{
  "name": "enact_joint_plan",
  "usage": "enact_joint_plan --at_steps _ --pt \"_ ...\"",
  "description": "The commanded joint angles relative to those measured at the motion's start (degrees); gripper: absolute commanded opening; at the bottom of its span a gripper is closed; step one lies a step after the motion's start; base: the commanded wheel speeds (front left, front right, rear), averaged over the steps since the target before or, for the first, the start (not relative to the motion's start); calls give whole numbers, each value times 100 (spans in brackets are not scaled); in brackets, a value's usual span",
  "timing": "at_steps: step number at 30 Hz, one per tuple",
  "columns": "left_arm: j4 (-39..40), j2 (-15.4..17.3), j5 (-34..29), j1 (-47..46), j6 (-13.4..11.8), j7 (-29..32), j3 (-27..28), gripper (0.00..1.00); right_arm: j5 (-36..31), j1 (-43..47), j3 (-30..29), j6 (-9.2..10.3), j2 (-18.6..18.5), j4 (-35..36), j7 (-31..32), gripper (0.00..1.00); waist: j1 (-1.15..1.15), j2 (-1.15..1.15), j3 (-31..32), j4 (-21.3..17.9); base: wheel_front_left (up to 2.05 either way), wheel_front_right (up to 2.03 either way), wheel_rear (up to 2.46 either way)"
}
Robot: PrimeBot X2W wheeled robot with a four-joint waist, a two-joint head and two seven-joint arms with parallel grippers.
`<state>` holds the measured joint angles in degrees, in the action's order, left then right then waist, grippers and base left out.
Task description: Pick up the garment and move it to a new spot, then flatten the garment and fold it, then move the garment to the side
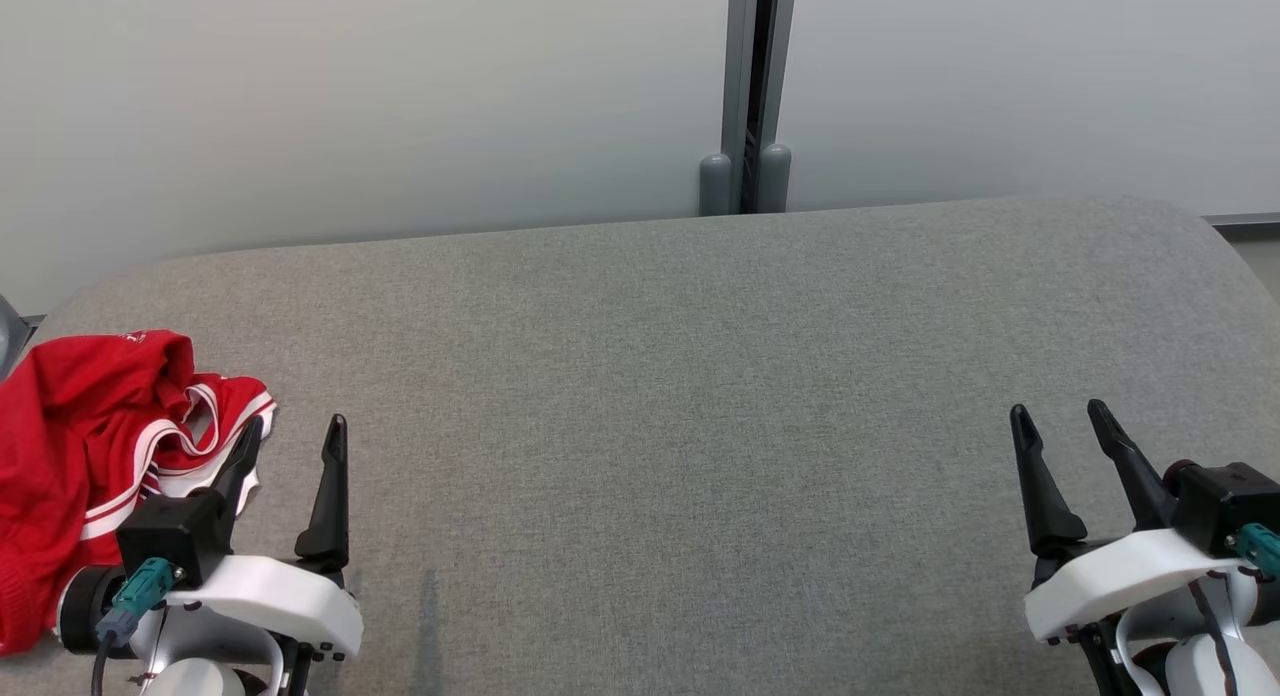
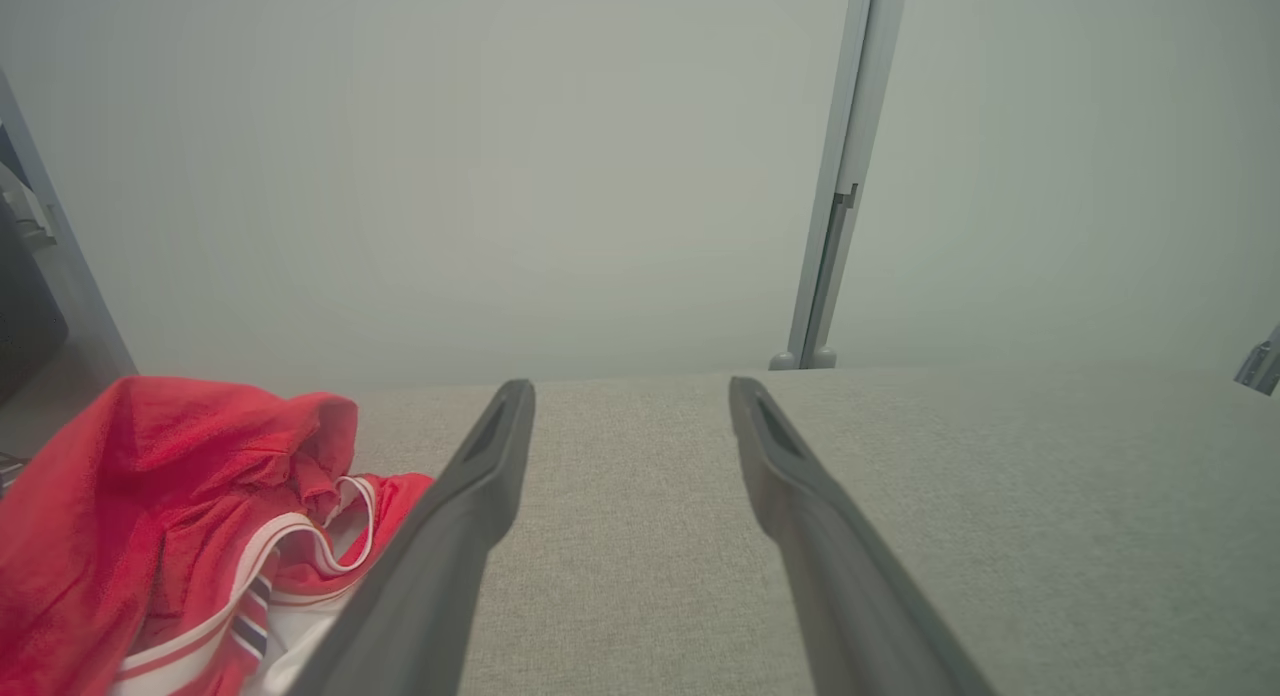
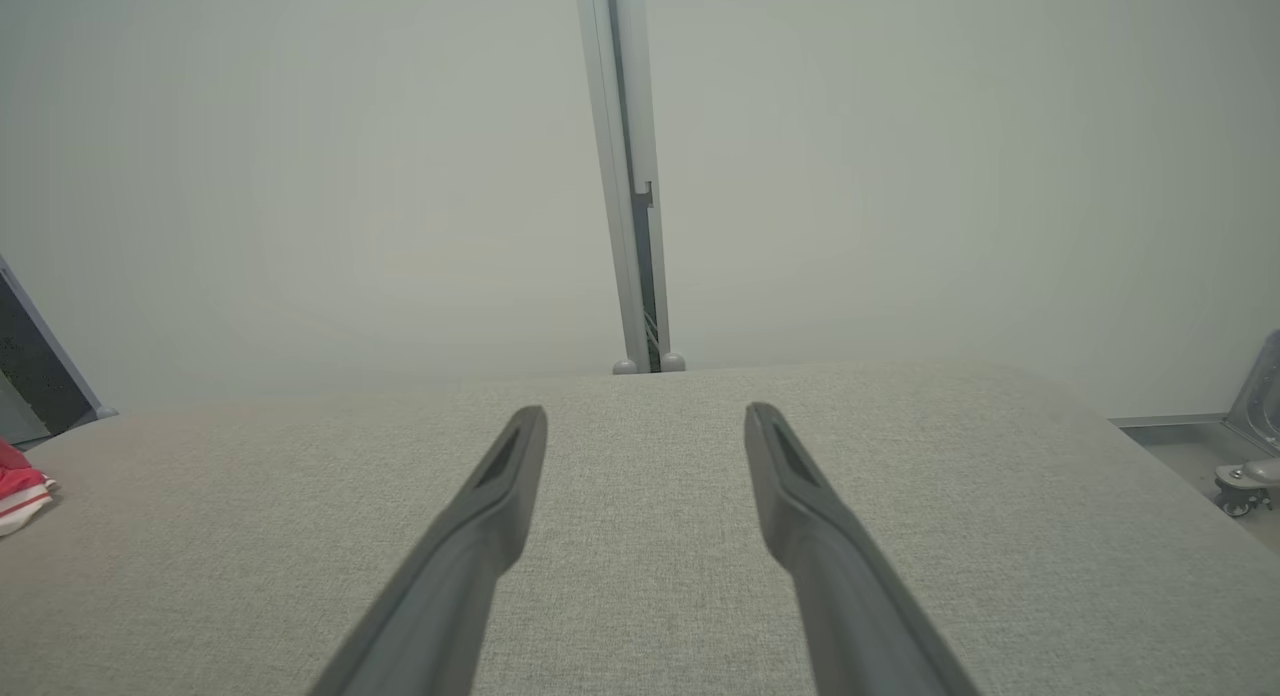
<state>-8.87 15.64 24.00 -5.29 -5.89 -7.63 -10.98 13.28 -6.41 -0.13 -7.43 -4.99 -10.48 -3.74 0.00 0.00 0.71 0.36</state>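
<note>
Left gripper (image 1: 296,426) gapes empty beside the garment (image 1: 90,426); right gripper (image 1: 1058,411) gapes empty too.
Crumpled, red with white stripes, the garment lies at the grey table's (image 1: 640,376) near left, just left of the left fingers; the right gripper sits near right, well apart.

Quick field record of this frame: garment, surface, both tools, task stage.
surface: grey fabric-covered table
garment: red with white stripes, crumpled, at the table's left end
left tool: open, holding nothing, just right of the garment; contact cannot be told
right tool: open, holding nothing, over the table's right side
backdrop: pale panels joined by a grey post
task stage: garment not yet picked up
</note>
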Motion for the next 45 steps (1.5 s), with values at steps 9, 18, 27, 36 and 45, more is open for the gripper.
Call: enact_joint_plan --at_steps 9,18,27,36,45 --pt "-25 116 -397 -44 -92 46 -26 100 -261 119 26 -10 62 148 -205 100 0 0 -4 -19 0 0 0" --pt "-70 181 -671 -76 -150 92 -63 100 -406 214 4 -10 129 224 -342 100 0 0 -11 -22 0 0 0" --pt "-104 242 -874 -101 -197 124 -100 100 -465 305 3 -9 180 261 -382 100 0 0 -11 -18 0 0 0" --pt "-109 222 -792 -109 -230 110 -125 100 -379 327 -47 -9 195 238 -315 100 0 0 -7 -1 0 0 0" --pt "-99 188 -623 -195 -212 60 -55 100 -373 282 -38 -9 200 389 -280 100 0 0 -24 228 0 0 0"
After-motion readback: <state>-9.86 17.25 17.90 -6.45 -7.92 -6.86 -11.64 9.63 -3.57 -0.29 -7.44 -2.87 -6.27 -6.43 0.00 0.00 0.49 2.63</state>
